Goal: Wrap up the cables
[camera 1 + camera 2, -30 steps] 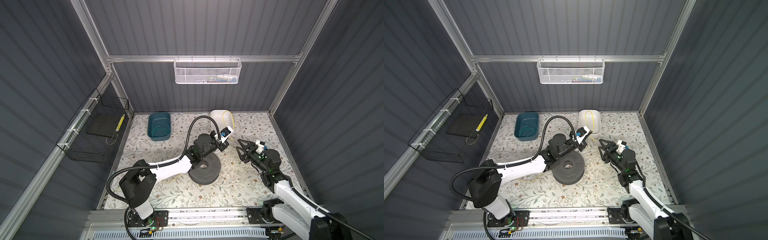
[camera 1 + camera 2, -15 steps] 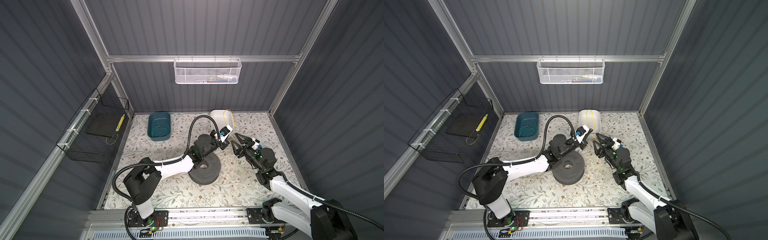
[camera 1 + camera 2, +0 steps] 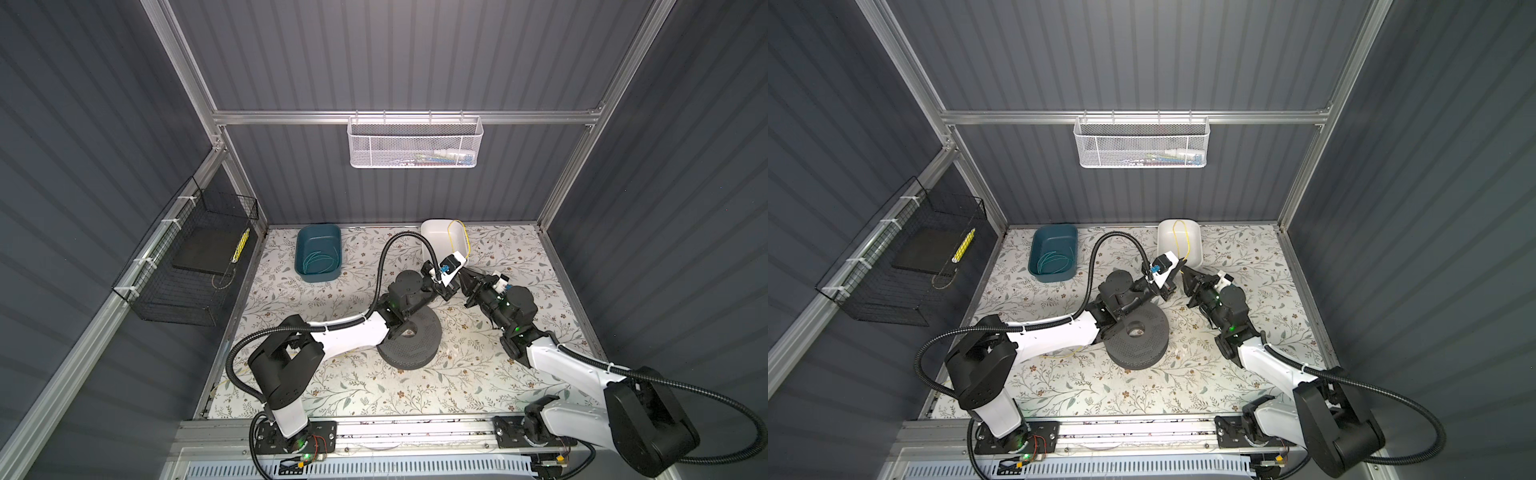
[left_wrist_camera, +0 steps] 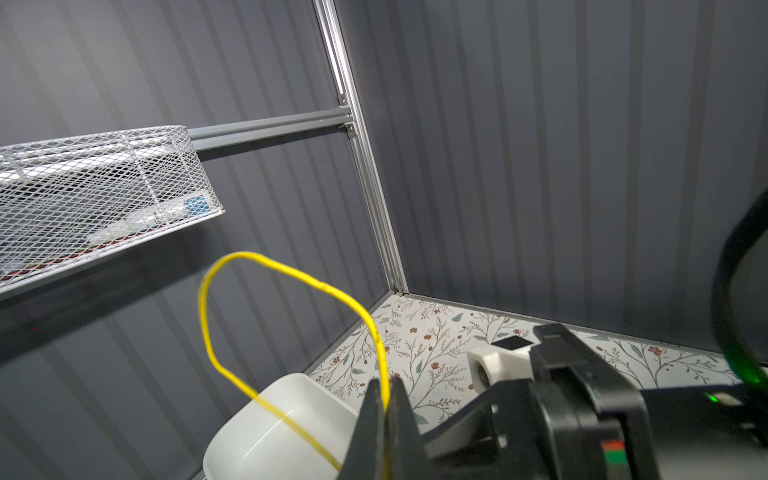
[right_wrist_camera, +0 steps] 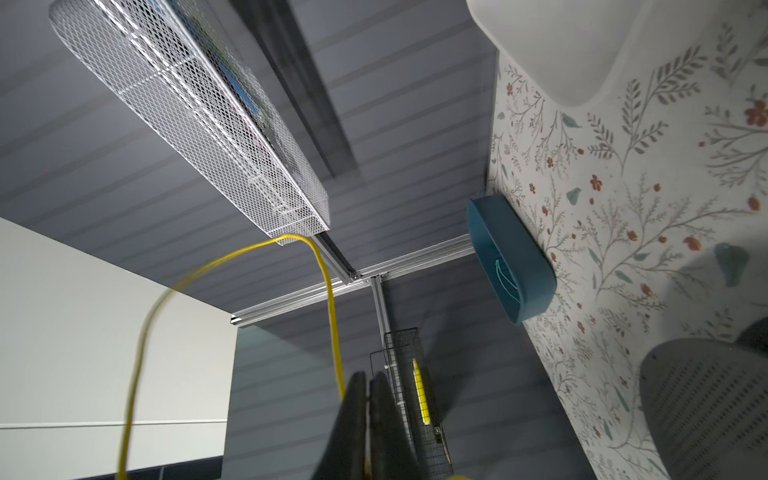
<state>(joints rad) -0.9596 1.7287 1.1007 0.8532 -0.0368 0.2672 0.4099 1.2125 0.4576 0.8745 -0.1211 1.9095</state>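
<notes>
Right gripper (image 5: 368, 376) newly beside left gripper (image 4: 384, 380); thin yellow cable (image 4: 291, 271), 1 loop.

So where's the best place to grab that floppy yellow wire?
Probably at the foot of the loop, pinching sideways across the yellow wire. It is very thin and floppy, so jaws closing flat across it should hold best. The left gripper and right gripper are each shut on it that way, its loop arching over the white tub.

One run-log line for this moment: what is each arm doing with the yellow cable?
left gripper: jaws shut on yellow cable | right gripper: jaws shut on yellow cable | loop: in air near white bin
</notes>
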